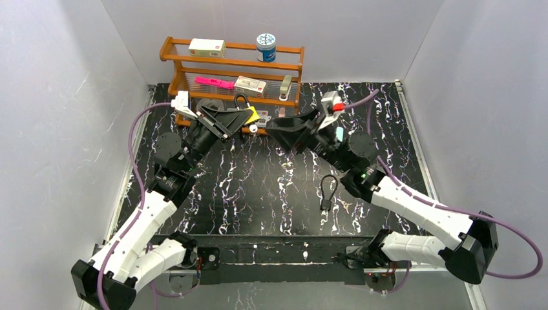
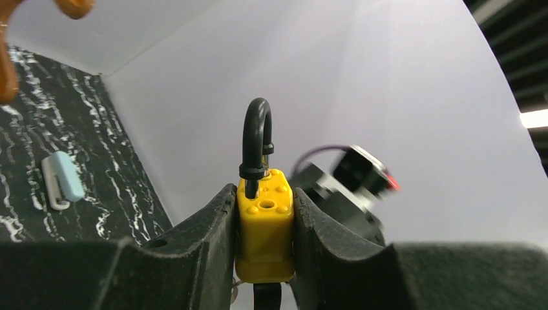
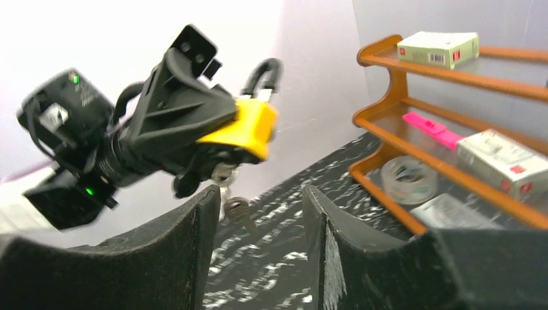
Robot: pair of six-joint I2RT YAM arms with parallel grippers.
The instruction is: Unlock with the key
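Observation:
My left gripper (image 1: 247, 120) is shut on a yellow padlock (image 1: 253, 116) and holds it in the air in front of the shelf. In the left wrist view the padlock (image 2: 265, 226) sits squeezed between both fingers with its black shackle (image 2: 257, 139) pointing up. One shackle leg ends above an empty hole in the body. In the right wrist view the padlock (image 3: 249, 123) has a bunch of keys (image 3: 238, 208) hanging under it. My right gripper (image 3: 258, 223) is open and empty, just below and in front of the keys, close to the left gripper in the top view (image 1: 276, 130).
A wooden shelf (image 1: 232, 64) stands at the back with boxes, a pink item, a tape roll (image 3: 406, 179) and a blue-lidded tub (image 1: 265, 46). A black lock (image 1: 327, 190) lies on the marbled table near the right arm. A light blue item (image 2: 61, 181) lies on the table.

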